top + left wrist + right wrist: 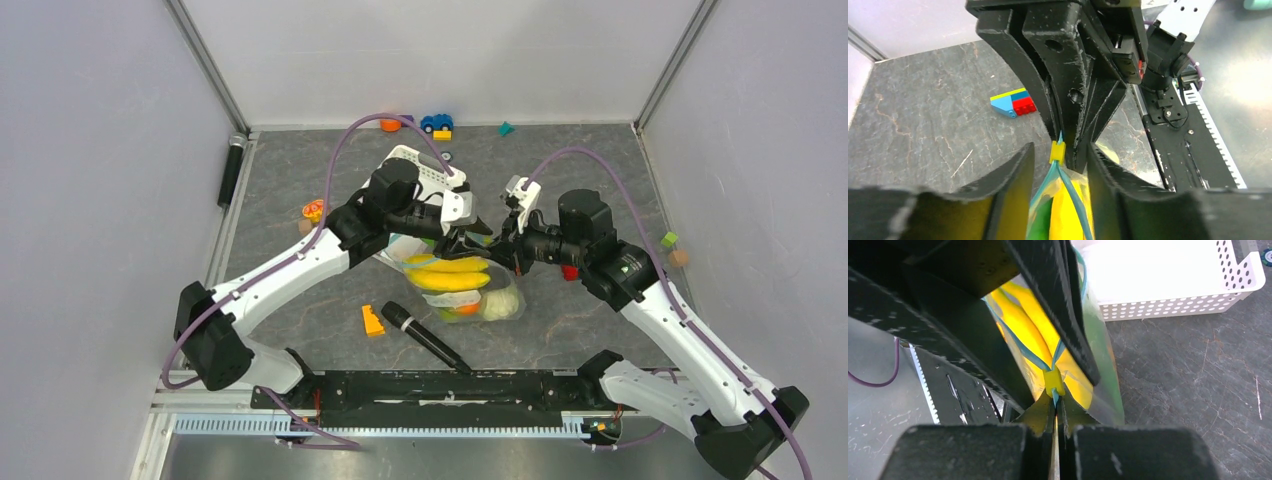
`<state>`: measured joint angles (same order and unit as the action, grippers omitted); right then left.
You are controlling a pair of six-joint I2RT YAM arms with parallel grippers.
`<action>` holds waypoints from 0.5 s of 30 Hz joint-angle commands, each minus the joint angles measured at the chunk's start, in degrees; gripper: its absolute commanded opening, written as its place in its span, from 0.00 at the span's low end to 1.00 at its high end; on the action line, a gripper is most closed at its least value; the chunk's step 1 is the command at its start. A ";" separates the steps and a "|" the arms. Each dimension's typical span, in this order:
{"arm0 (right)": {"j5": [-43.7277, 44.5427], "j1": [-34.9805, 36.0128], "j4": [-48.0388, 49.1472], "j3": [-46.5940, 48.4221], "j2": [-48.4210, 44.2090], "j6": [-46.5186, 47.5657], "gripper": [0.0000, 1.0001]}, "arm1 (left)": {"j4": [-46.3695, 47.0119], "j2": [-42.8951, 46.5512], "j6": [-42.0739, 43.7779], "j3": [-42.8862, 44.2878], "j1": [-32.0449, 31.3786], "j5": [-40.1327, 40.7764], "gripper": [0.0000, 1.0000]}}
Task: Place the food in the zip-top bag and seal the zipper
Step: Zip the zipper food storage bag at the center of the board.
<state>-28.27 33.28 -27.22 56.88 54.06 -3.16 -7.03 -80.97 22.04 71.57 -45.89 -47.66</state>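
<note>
Mid-table, both arms sat nose to nose over the bag (470,300). It lay on the grey table (600,190), on the near side of the white basket (425,168). Inside it were bananas (450,272) on top and a pale green cabbage (507,300) at the near right corner. Some green and orange bits sat under them, too squashed to name.

Right claw (1055,412): fully closed, pinching the end of the teal zipper (1023,349) plus a fold of clear plastic. The yellow slider (1053,382) sat right at its fingertips, touching or nearly.

Left claw (1060,162): jaws apart, one on each side of the bag mouth, facing the right claw head-on. Not clamped. Couldn't tell whether the pads brushed the plastic.

Past the slider, on the left claw's side, the two zipper tracks split into a V. Banana yellow showed between them, so the mouth was unsealed along that stretch.

Loose stuff on the table:
- black microphone (425,335), just nearer than the bag
- orange block (372,321), beside the microphone's head
- toy car (436,122), at the far edge
- blue-red-green block (1015,104), off to one side in the left wrist view
</note>
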 commanded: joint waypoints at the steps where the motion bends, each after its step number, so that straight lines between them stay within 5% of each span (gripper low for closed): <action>1: -2.73 0.28 2.95 1.85 -1.50 1.28 0.00 | -1.79 -1.37 3.72 2.59 -0.52 -0.54 0.42; 9: -2.29 0.28 2.98 0.61 -3.04 2.65 0.00 | -3.96 -0.60 6.17 1.65 -0.52 1.63 0.04; 15: 5.38 0.30 2.22 0.26 -3.75 4.87 0.00 | -5.90 0.27 9.64 0.27 -0.52 4.95 0.02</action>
<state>-26.00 33.41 -28.34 56.42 53.23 0.40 -9.67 -82.02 24.95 72.05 -46.54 -47.18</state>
